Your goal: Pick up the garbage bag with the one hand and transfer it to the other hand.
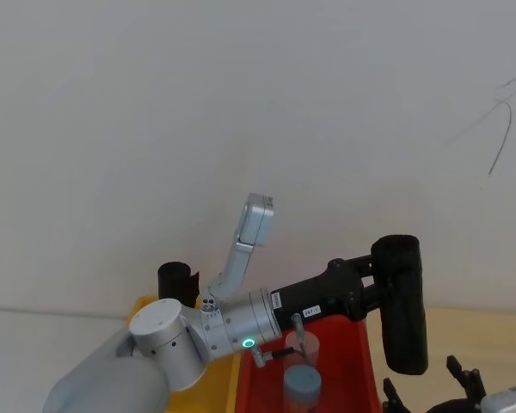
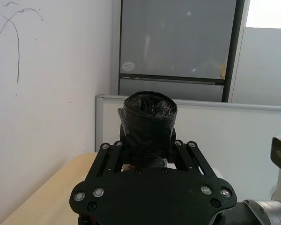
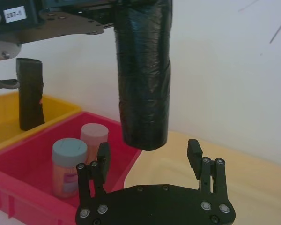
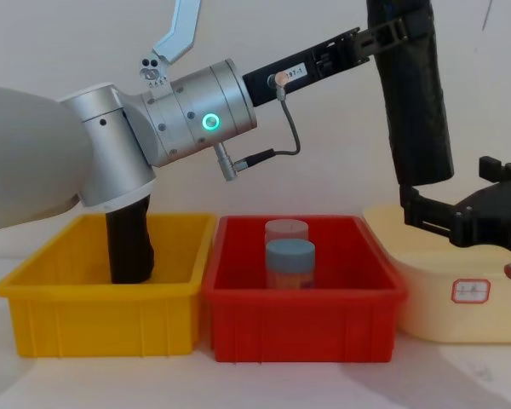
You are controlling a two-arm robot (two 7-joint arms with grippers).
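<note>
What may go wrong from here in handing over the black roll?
The left gripper holds the garbage bag only near its top, so the long roll may swing or slip. The right gripper is open at the roll's lower end, not closed on it; an early release might drop the roll, perhaps onto the cream box beside the red bin.

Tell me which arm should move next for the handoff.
Right. The left gripper is shut on the garbage bag, held upright aloft; the right gripper is open just below its lower end and probably need only rise and close.
</note>
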